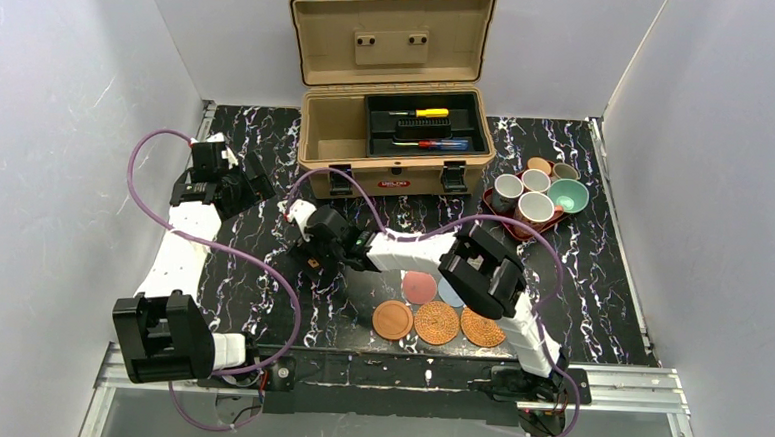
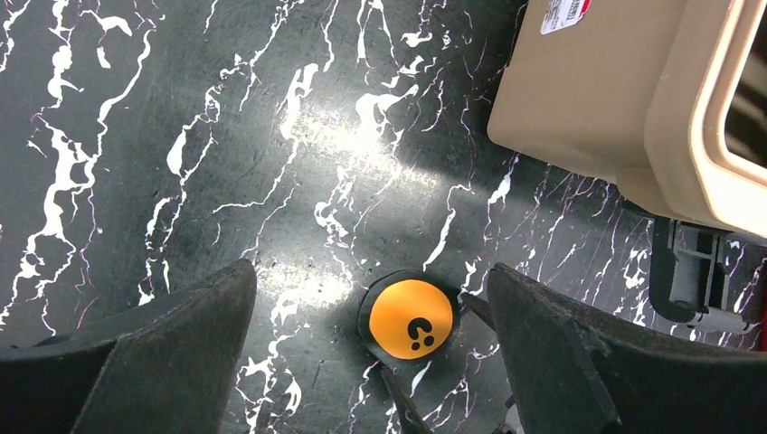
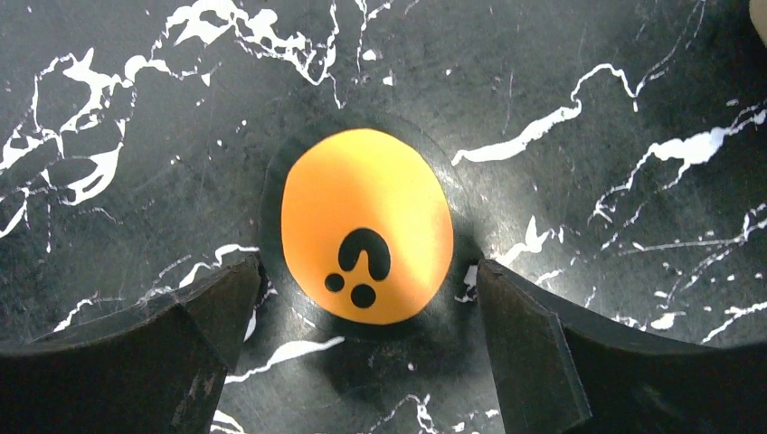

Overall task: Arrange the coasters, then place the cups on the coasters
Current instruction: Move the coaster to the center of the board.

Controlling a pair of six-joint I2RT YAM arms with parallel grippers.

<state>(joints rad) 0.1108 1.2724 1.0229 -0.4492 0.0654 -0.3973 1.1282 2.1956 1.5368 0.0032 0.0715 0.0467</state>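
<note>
An orange coaster with black marks (image 3: 366,226) lies flat on the marble table, just ahead of my open right gripper (image 3: 366,271), whose fingertips flank its near edge. Higher up, off to its back left, my left gripper (image 2: 371,276) is open and empty, and the same coaster (image 2: 411,318) shows small below. At the front lie a wooden brown coaster (image 1: 392,319) and two woven coasters (image 1: 436,322) (image 1: 482,328). Behind them are a pinkish-red one (image 1: 419,286) and a blue-grey one (image 1: 449,293), partly hidden by the right arm. The cups (image 1: 536,206) stand on a dark red tray (image 1: 492,199).
An open tan toolbox (image 1: 398,129) with screwdrivers in its inner tray stands at the back middle; its corner (image 2: 633,117) shows in the left wrist view. The right arm (image 1: 481,268) stretches leftward across the middle. Grey walls close in both sides.
</note>
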